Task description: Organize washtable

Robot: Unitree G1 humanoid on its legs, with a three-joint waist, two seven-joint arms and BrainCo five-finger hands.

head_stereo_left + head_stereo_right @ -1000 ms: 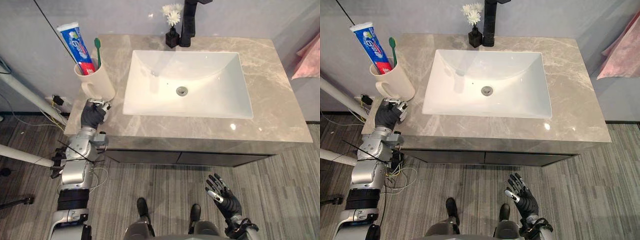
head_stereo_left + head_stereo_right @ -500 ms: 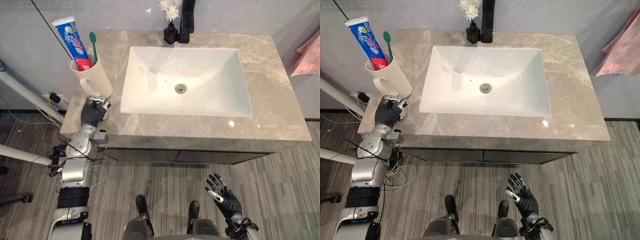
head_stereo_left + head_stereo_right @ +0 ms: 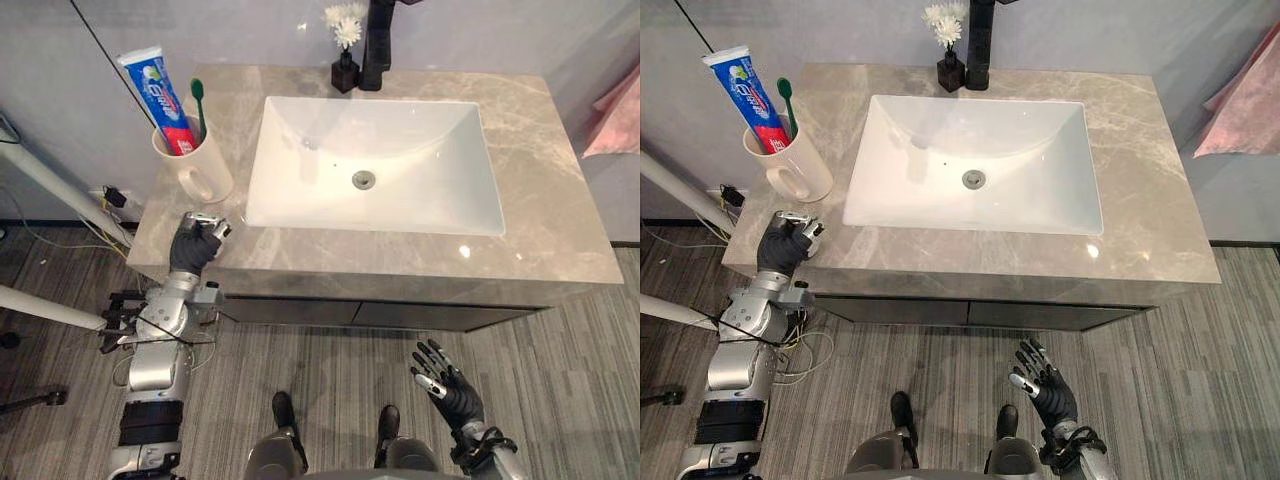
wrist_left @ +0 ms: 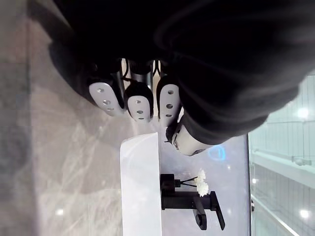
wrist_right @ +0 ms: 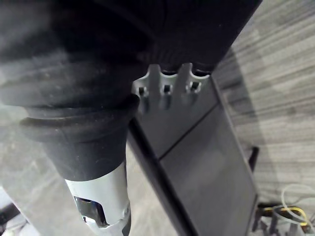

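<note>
Since a second ago our left hand (image 3: pixel 192 245) has drawn back from the cup (image 3: pixel 195 165). It was just beside the cup's handle; now it sits nearer the front edge of the counter (image 3: pixel 550 200), with a strip of bare stone between the two. The cup itself has turned, its handle swinging to the right. It stands upright at the left end of the counter, handle turned toward us, left of the basin (image 3: pixel 420 190). A tube of toothpaste (image 3: pixel 158 90) leans out of it toward the wall, with a green toothbrush (image 3: pixel 198 105) upright beside the tube.

Our left hand rests on the stone with its fingers curled in and nothing between them; our left wrist view shows the same curl.

Behind the basin, a black tap (image 3: pixel 378 45) stands at the middle of the rear edge, and a small dark vase (image 3: pixel 345 75) of white flowers sits just left of it. A pink towel (image 3: pixel 615 115) hangs past the counter's right end.

Our right hand (image 3: pixel 450 392) hangs low over the wood-look floor (image 3: pixel 560 400), in front of the dark cabinet (image 3: pixel 400 317) under the counter. Its fingers are spread apart and hold nothing.
</note>
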